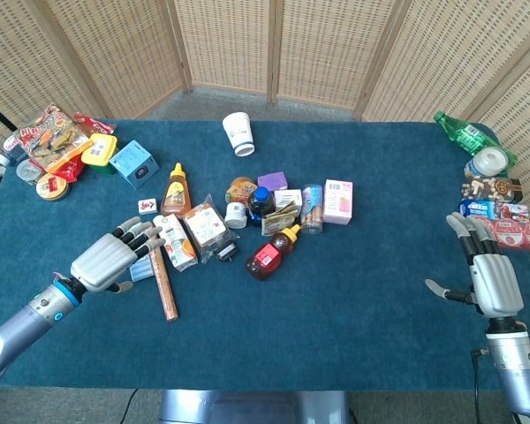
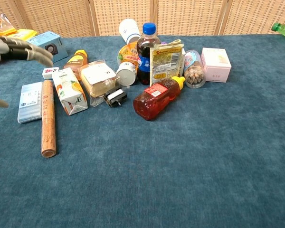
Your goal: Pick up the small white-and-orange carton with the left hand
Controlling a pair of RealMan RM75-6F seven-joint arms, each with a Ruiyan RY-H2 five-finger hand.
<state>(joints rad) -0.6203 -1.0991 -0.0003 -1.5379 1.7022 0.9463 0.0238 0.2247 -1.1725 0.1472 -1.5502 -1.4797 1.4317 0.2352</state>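
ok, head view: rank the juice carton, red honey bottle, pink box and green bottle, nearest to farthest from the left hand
1. Juice carton, just beyond the left hand's fingertips.
2. Red honey bottle, mid-table.
3. Pink box, right of the central cluster.
4. Green bottle, far right corner.

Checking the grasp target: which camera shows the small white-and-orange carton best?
The chest view: the carton lies close and unobstructed, its orange print clear. In the head view the carton is smaller, with the left hand hovering right beside it.
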